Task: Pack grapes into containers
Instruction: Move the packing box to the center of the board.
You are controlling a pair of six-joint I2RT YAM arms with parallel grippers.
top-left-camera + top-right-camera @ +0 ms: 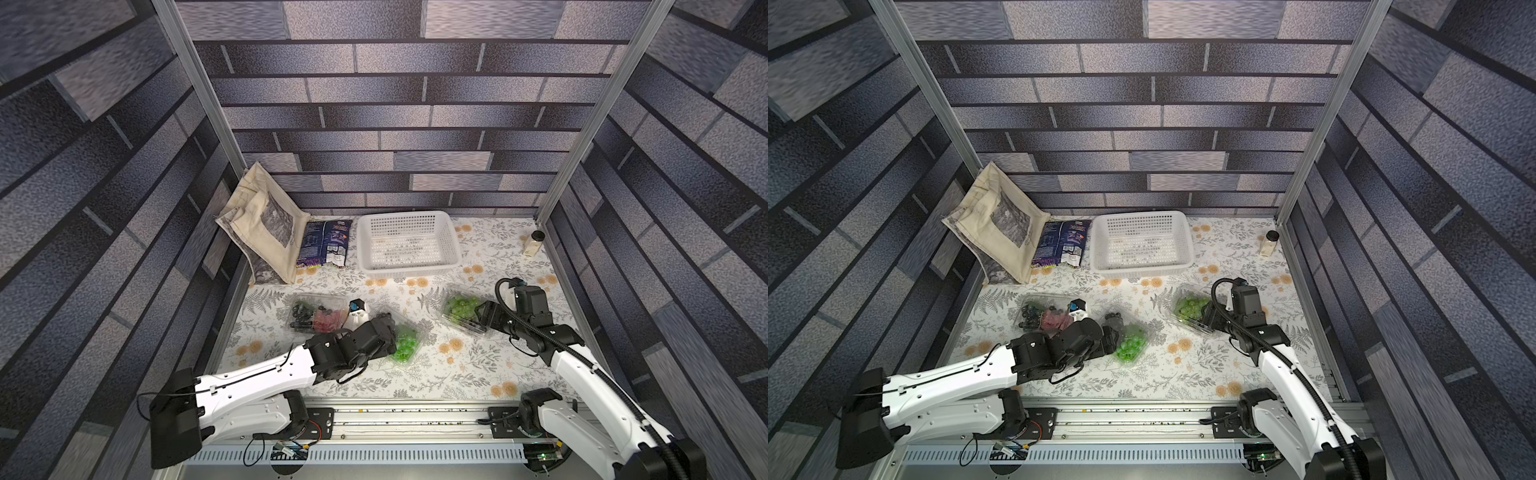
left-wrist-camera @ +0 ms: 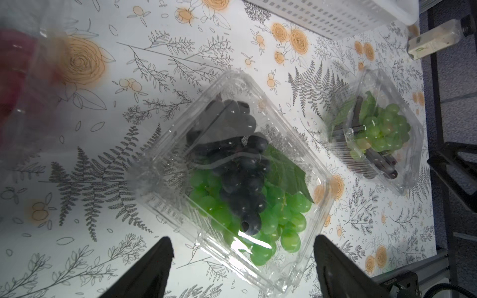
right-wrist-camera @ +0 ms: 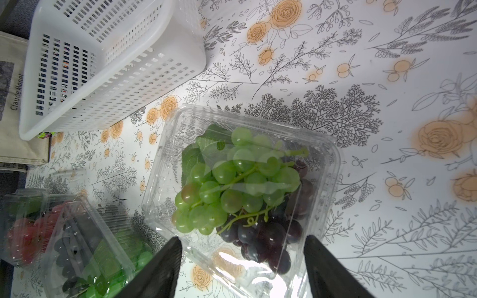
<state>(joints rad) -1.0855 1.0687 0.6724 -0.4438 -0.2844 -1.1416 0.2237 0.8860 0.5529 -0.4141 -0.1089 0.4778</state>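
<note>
Three clear containers lie closed on the flowered table. The left container (image 1: pixel 318 318) holds black and red grapes. The middle container (image 2: pixel 232 178) holds bright green grapes (image 2: pixel 281 214) under a dark bunch (image 2: pixel 245 180). My left gripper (image 2: pixel 242 255) hangs open over that container's near corner, with both fingers clear of the plastic. The right container (image 3: pixel 240 191) holds pale green grapes (image 3: pixel 232 180) and dark ones (image 3: pixel 265 237). My right gripper (image 3: pixel 244 258) stands open astride this one's near corner, its fingers close against the two sides.
A white perforated basket (image 1: pixel 409 245) stands at the back. A cloth tote (image 1: pixel 262 224) and a snack bag (image 1: pixel 326 245) lie back left. A small bottle (image 1: pixel 534 245) stands back right. A small white part of my left wrist shows between the left and middle containers.
</note>
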